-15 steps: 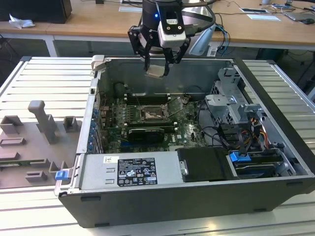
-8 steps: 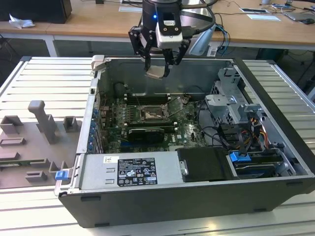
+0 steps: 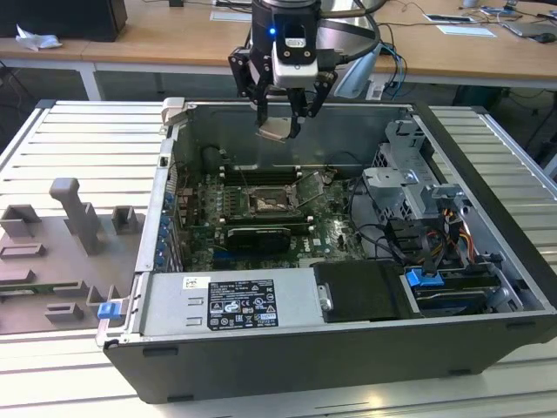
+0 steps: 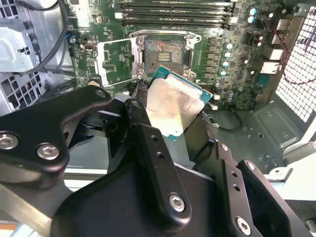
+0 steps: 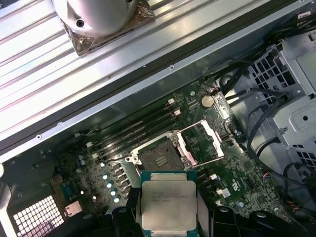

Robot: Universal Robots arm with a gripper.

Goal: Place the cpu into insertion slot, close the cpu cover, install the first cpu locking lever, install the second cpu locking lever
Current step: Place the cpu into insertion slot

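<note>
Claw: my gripper [image 3: 280, 129] is pinched on the cpu [image 3: 277, 131]; 2 fingers [image 4: 148, 140] grip it by opposite edges.
Cpu position: held in the air above the open computer case [image 3: 287, 370], tilted, clear of the board.
Cpu face: silver-grey lid with a green edge, seen in the first wrist view [image 5: 168, 205].
Insertion slot [image 5: 160, 157]: uncovered, dark square inside a silver rim, on the green board below the cpu and well apart from it.
Cpu cover [image 5: 202, 143]: swung open, lying just beside the slot on its hinge side.
Memory slots [image 4: 173, 12]: long, black, near the slot.
</note>
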